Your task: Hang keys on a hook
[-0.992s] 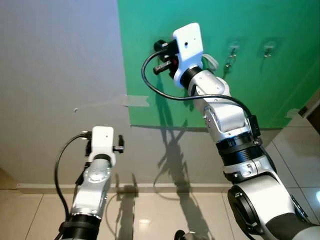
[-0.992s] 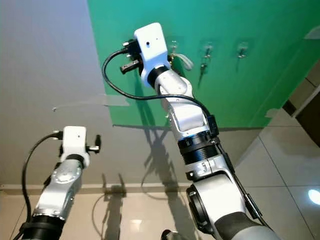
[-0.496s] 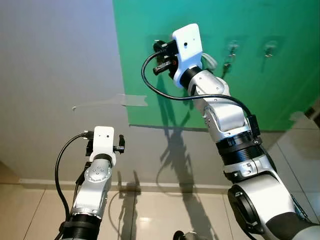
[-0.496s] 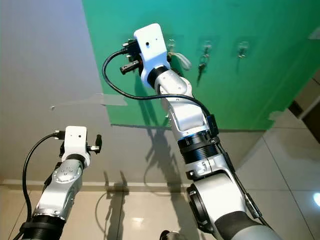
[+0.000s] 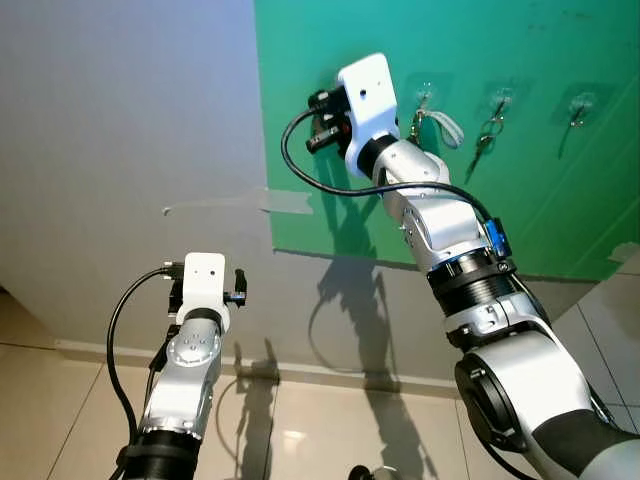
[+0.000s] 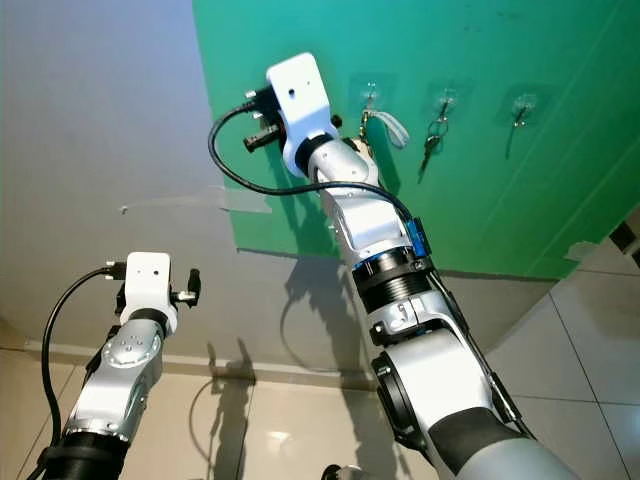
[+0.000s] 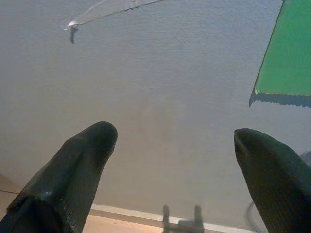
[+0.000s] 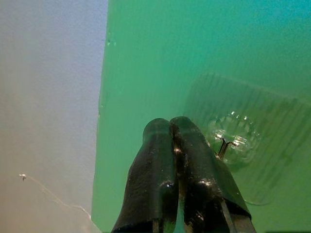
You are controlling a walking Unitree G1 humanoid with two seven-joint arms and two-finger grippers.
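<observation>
A green panel (image 5: 560,200) on the wall carries four clear suction hooks. My right arm is raised to the leftmost hook (image 5: 425,97). The keys (image 6: 363,123) with a white strap (image 5: 446,126) hang right beside that hook, at my right wrist. In the right wrist view my right gripper (image 8: 170,124) is shut, its tips just short of the panel, with the hook (image 8: 228,143) close beside them. The fingers pinch nothing. My left gripper (image 7: 175,141) is held low, open and empty, facing the grey wall.
The third hook (image 5: 498,99) from the left holds a hanging set of keys, and the right hook is empty. A strip of tape (image 5: 235,204) crosses the grey wall left of the panel. Below are a baseboard and glossy floor tiles (image 5: 300,430).
The camera has swung, so the panel and hooks sit further right and a third hook shows. The second hook from the left, covered by my right wrist before, is now uncovered. The left arm holds its pose.
</observation>
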